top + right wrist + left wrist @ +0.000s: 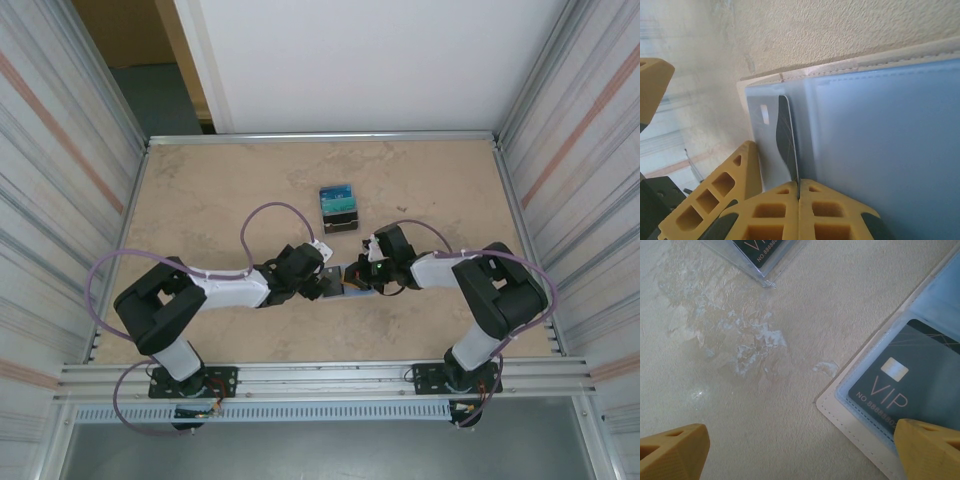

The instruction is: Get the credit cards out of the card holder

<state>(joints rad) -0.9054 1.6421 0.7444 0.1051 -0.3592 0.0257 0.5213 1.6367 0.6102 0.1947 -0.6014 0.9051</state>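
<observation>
The card holder (346, 279), white-edged with clear blue pockets (880, 150), lies open on the table between both grippers. My right gripper (799, 186) is shut on the edge of a dark credit card (786, 135) that stands partly in a pocket. The left gripper (800, 442) is open and low at the holder's corner (840, 412). One of its fingers (927, 450) is over a pocket holding a dark VIP card (910, 385); the other finger is over bare table. More cards (338, 206) lie in a small pile farther back.
The pile's near corner (765, 260) sits just beyond the left gripper, past a shiny smear on the tabletop (735, 335). Metal walls (70, 150) close in the beige table on both sides. The left gripper's fingers (715, 195) crowd the right gripper.
</observation>
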